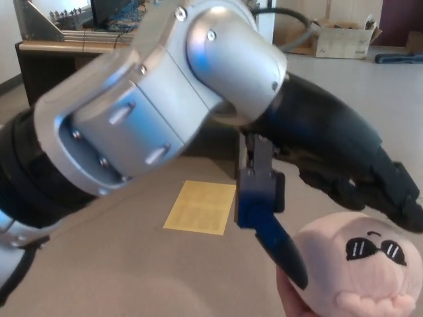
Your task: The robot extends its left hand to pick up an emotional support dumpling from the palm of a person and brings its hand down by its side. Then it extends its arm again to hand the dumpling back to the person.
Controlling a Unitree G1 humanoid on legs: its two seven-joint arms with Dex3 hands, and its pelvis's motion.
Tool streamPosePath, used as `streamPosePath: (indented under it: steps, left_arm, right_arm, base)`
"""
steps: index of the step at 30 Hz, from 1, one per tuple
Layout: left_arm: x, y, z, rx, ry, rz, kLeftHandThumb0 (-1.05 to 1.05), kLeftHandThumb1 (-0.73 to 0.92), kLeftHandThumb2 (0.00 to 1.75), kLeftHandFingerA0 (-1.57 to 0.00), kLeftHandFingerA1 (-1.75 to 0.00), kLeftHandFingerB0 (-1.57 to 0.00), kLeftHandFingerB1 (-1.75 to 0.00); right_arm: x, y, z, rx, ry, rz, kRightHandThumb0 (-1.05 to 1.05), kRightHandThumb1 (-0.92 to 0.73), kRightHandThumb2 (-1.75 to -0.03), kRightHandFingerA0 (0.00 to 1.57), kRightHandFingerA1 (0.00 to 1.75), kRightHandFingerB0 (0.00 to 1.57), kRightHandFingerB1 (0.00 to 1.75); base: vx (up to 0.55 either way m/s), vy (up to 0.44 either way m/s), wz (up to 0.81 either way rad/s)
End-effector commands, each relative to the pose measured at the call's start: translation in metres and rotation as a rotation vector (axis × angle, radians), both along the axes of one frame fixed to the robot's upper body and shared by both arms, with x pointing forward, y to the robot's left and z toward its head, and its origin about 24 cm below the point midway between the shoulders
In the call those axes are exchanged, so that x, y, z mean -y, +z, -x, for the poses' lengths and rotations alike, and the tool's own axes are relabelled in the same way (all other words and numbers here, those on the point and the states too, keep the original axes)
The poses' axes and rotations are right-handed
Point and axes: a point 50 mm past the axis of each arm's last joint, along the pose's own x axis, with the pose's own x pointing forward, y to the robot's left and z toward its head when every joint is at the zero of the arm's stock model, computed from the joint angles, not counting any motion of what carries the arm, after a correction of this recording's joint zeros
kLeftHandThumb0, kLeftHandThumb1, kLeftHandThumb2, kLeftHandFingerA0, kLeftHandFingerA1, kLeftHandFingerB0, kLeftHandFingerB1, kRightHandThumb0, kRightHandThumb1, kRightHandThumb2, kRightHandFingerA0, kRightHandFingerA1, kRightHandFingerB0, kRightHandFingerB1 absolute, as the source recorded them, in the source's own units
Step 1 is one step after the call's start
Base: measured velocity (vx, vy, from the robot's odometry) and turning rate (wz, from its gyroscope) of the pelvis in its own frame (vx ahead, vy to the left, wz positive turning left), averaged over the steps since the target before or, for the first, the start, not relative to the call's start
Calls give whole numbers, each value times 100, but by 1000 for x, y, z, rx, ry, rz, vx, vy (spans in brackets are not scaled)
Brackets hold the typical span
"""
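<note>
Dumpling first: your pink plush dumpling [360, 267] sits at the lower right of the head view, resting on a person's hand [291, 300], of which only a sliver shows under its left edge. It faces you, with black sunglasses and a small raised brow stitched on its front, and its lower edge runs out of the picture.

Your left hand [317, 198] is spread open and holds nothing. One dark finger, the thumb by its placing, points down and lies against the dumpling's left side, its tip near the person's hand. The two thick fingers [390, 191] reach over the top right of the plush, just above it; you cannot tell from this angle whether they touch it.

Your left arm [152, 105] fills the upper left, its silver joint housing close to the camera and the black forearm running down toward the dumpling.

Behind, a yellow sheet [200, 207] lies flat on the tan floor [119, 264], and a cardboard box [340, 36] stands at the top right.
</note>
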Motion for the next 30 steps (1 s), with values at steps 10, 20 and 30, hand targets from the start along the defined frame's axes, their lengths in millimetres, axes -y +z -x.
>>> streamPosePath:
  steps: [10, 20, 30]
  left_arm:
    - [11, -29, 2, 78, -36, 11, -61, 39, 84, 0, -1, 0, 0]
    - [8, -47, 2, 253, -82, 27, -58, 31, 85, 0, -18, 0, -7]
    - [4, -67, 2, 306, -126, 352, -27, -24, 67, -20, -56, -11, -51]
  right_arm:
    - [-2, 8, -9, -78, 85, 167, -65, -86, -66, 71, 67, 54, 41]
    - [-7, 1, -16, -179, 14, 14, -51, -86, -65, 65, 99, 62, 50]
    - [-9, 2, -19, -187, 17, 8, -51, -86, -65, 65, 99, 62, 50]
  base:
    - [0, 0, 0]
    - [0, 0, 0]
    - [0, 0, 0]
